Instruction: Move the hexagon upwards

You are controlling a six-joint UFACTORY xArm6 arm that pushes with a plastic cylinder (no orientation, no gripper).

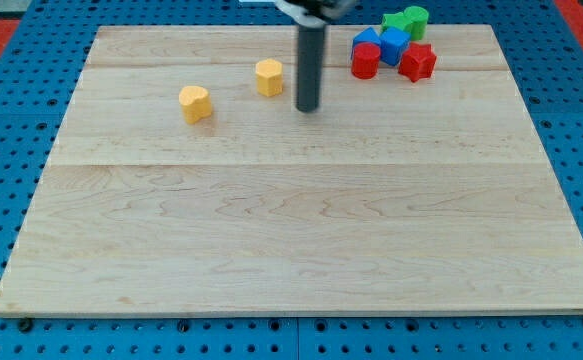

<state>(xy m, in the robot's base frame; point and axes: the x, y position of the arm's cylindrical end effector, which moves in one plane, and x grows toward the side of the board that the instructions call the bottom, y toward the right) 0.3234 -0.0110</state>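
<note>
A yellow hexagon block [269, 77] lies on the wooden board [301, 230] near the view's top, left of centre. My tip [308, 107] rests on the board just to the right of the hexagon and slightly below it, a small gap apart. A second yellow block [195, 103], heart-like in shape, lies further to the left and a little lower.
A cluster of blocks sits at the view's top right: a red cylinder-like block [365, 61], a red star [417, 62], two blue blocks [387, 42] and two green blocks [408, 20]. The board lies on a blue perforated table [11, 100].
</note>
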